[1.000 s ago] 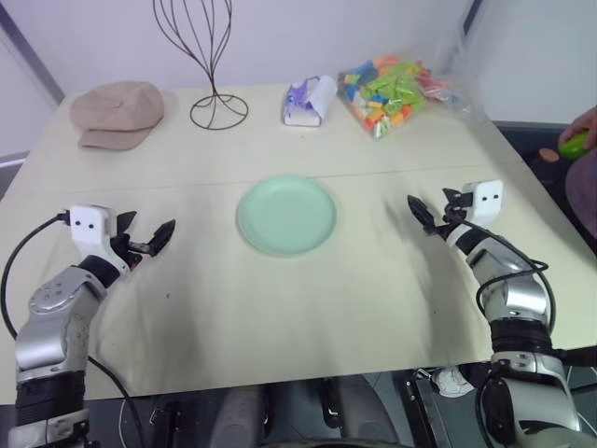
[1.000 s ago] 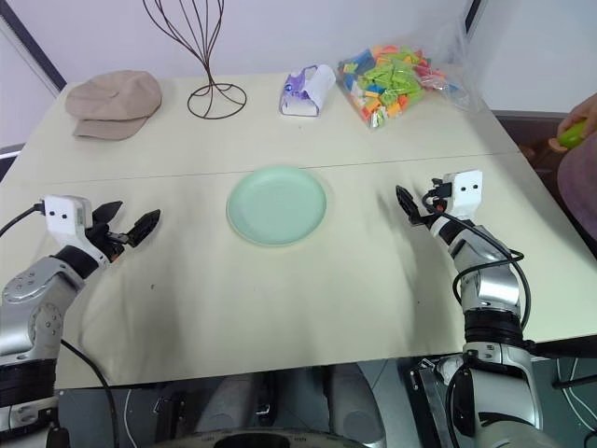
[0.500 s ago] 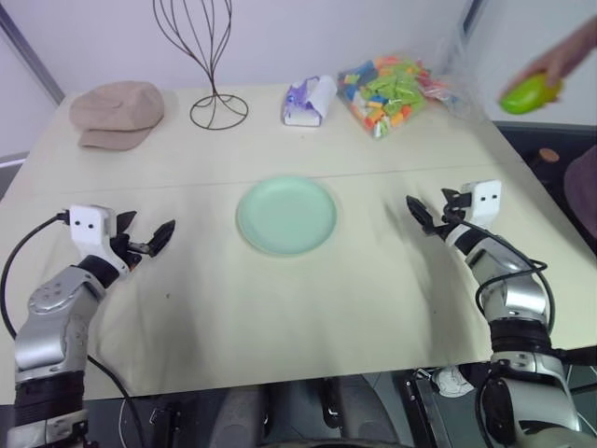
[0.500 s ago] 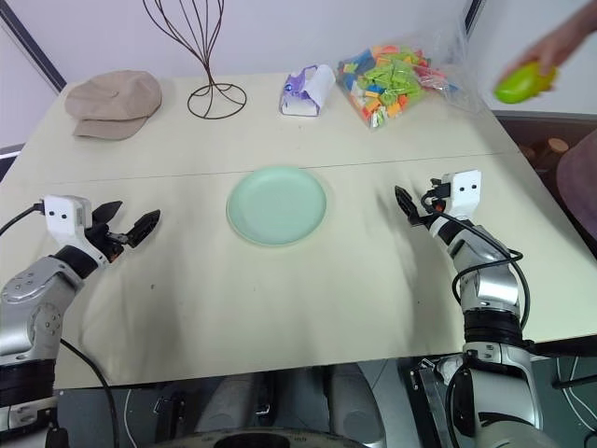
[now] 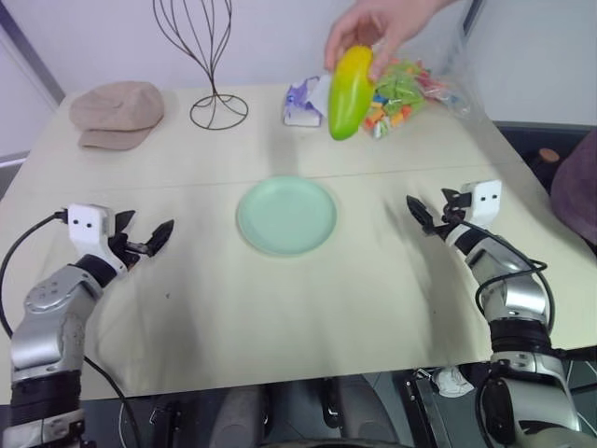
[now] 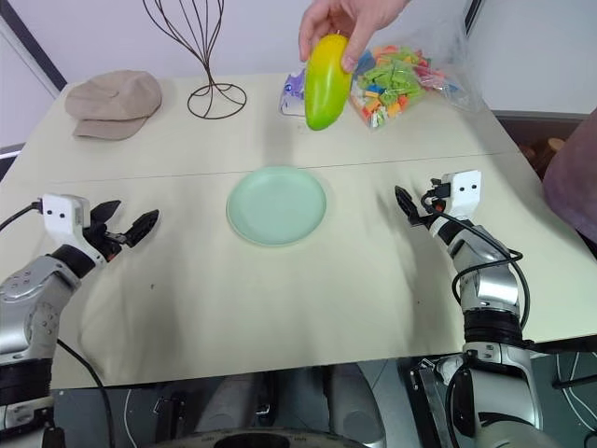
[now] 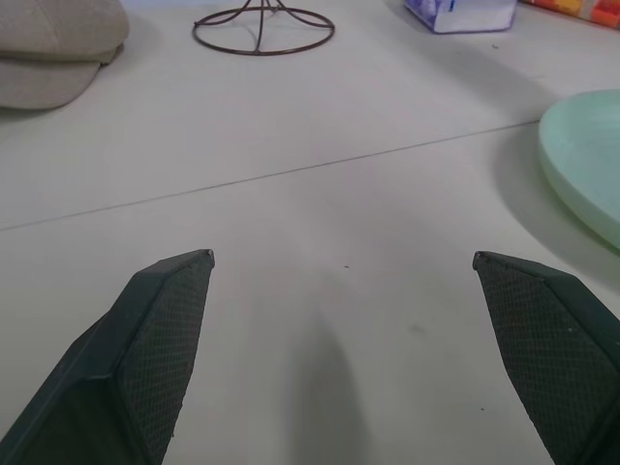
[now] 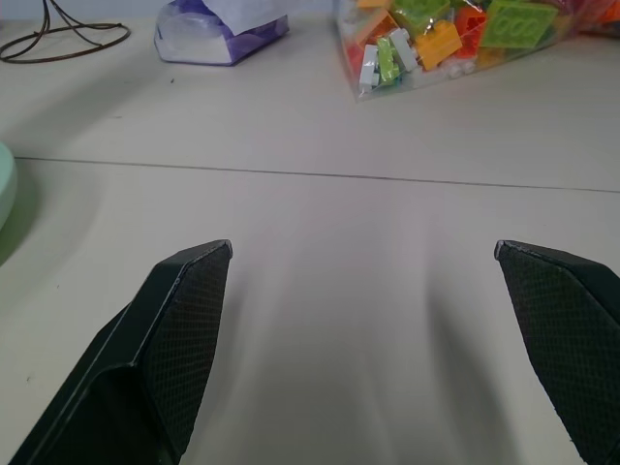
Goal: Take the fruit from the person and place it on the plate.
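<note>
A person's hand [image 5: 378, 23] reaches in from the far right and holds the fruit [image 5: 349, 80], yellow above and green below, hanging upright in the air over the back of the table. The pale mint-green plate [image 5: 286, 215] lies bare at the table's middle, nearer me than the fruit. My left gripper [image 5: 147, 241] hovers open over the table to the plate's left, with nothing between its fingers [image 7: 160, 329]. My right gripper [image 5: 429, 214] hovers open to the plate's right, also with nothing in it, well below and to the right of the fruit.
Along the table's far edge are a tan flat cap [image 5: 118, 112], a wire stand [image 5: 216, 93], a white and purple packet [image 5: 308, 103] and a clear bag of colourful blocks [image 5: 401, 89]. A dark maroon garment [image 5: 574, 187] shows at the right edge.
The person's hand has swung the fruit from the far right edge leftward to above the back of the table, behind the plate. Both grippers have stayed in place, open.
</note>
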You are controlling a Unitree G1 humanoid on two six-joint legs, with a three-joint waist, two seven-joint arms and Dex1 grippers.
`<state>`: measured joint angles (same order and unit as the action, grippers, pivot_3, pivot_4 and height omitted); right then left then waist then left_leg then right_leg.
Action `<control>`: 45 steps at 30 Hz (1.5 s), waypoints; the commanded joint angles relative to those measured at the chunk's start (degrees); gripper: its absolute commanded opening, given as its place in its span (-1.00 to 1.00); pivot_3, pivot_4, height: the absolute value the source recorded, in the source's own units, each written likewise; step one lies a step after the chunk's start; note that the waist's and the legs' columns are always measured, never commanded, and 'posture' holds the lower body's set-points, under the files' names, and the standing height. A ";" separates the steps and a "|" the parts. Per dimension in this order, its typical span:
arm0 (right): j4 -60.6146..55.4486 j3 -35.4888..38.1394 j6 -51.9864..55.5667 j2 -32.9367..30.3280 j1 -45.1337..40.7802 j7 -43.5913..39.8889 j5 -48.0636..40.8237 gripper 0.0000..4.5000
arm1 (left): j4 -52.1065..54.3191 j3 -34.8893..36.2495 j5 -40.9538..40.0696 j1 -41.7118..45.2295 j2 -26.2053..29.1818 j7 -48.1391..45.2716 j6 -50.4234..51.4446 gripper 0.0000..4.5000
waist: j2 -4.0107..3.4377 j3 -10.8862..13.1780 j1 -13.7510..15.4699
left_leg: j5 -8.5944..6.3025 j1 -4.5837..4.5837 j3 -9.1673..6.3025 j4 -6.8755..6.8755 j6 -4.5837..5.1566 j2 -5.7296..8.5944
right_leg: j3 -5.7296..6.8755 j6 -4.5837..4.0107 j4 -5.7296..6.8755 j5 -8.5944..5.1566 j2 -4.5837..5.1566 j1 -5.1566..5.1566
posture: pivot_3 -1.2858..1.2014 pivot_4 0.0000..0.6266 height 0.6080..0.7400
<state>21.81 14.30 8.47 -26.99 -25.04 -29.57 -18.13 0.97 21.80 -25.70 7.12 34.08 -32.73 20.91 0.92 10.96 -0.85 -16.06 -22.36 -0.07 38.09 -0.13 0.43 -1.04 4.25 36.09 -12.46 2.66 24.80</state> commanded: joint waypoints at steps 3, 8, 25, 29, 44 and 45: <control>-1.27 0.30 -0.66 -0.36 -0.90 -0.08 0.14 0.98 | 8.20 4.17 -13.03 0.26 10.28 -11.86 12.83 1.00 | 0.01 0.00 -0.17 | 0.00 -0.01 -0.02 0.00 0.00 -0.01 | 0.01 -0.01 0.01 -0.01 -0.02 0.01 | 0.03 -0.52 1.00; -3.95 0.30 2.96 -2.35 -0.91 -1.12 -0.69 0.98 | 10.87 7.39 -21.50 2.82 17.45 -16.96 21.02 1.00 | -0.03 0.01 -0.12 | 0.00 0.00 -0.01 0.00 0.00 0.00 | 0.01 -0.02 0.00 -0.01 -0.01 0.00 | 0.03 -0.52 1.00; -17.03 8.44 56.10 -6.71 -29.73 6.92 -30.54 0.98 | 7.24 4.33 -19.60 12.56 16.77 -15.99 19.07 1.00 | -0.06 0.03 -0.16 | 0.00 -0.10 -0.01 -0.05 0.01 -0.09 | 0.07 -0.13 -0.01 -0.08 -0.17 0.11 | 0.03 -0.52 1.00; -16.17 6.92 57.07 -6.05 -30.92 6.20 -31.22 0.98 | 8.41 5.77 -20.14 11.01 16.48 -15.04 19.19 1.00 | -0.06 0.03 -0.14 | 0.00 -0.14 0.03 -0.05 0.01 -0.03 | 0.07 -0.11 -0.04 -0.07 -0.07 0.13 | 0.03 -0.52 1.00; -15.22 4.29 58.20 -3.01 -34.74 4.39 -31.41 0.98 | 12.59 8.17 -20.83 5.53 15.65 -12.91 19.41 1.00 | -0.06 0.03 -0.22 | -0.01 -0.15 -0.01 -0.06 0.01 -0.05 | 0.06 -0.11 -0.01 -0.07 -0.05 0.18 | 0.03 -0.52 1.00; -15.74 4.87 58.89 -2.97 -34.87 4.95 -31.98 0.98 | 12.72 8.24 -20.90 5.38 15.60 -12.81 19.47 1.00 | -0.06 0.03 -0.22 | -0.01 -0.15 -0.01 -0.06 0.01 -0.06 | 0.06 -0.11 -0.01 -0.07 -0.05 0.18 | 0.03 -0.52 1.00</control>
<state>9.00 17.01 66.75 -30.02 -57.84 -25.14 -48.27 12.14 27.75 -45.76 12.30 49.25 -45.85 40.87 0.86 11.00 -1.06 -16.06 -22.51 -0.08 38.03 -0.11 0.38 -0.98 4.13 36.08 -12.53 2.62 24.97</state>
